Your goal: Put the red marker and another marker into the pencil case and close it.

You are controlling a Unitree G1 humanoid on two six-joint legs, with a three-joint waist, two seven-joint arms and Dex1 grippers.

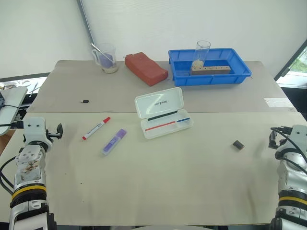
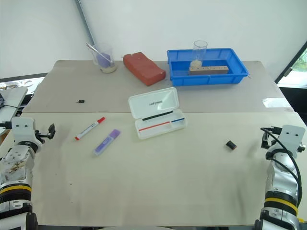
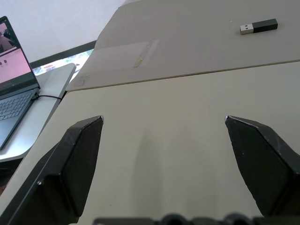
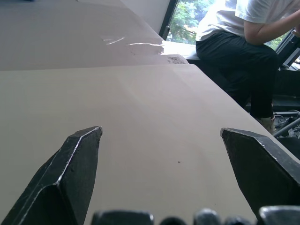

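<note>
Both grippers, left (image 3: 164, 159) and right (image 4: 161, 164), gape empty; the round red marker (image 1: 96, 128) probably rolls if nudged before pinching.

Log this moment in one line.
grippers: both open, empty | red marker, purple highlighter: on table | pencil case: open

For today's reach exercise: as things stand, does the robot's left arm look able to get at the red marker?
Probably yes. The left gripper is open, and only bare table lies between it and the red marker, which lies on its own, apart from the purple highlighter.
</note>
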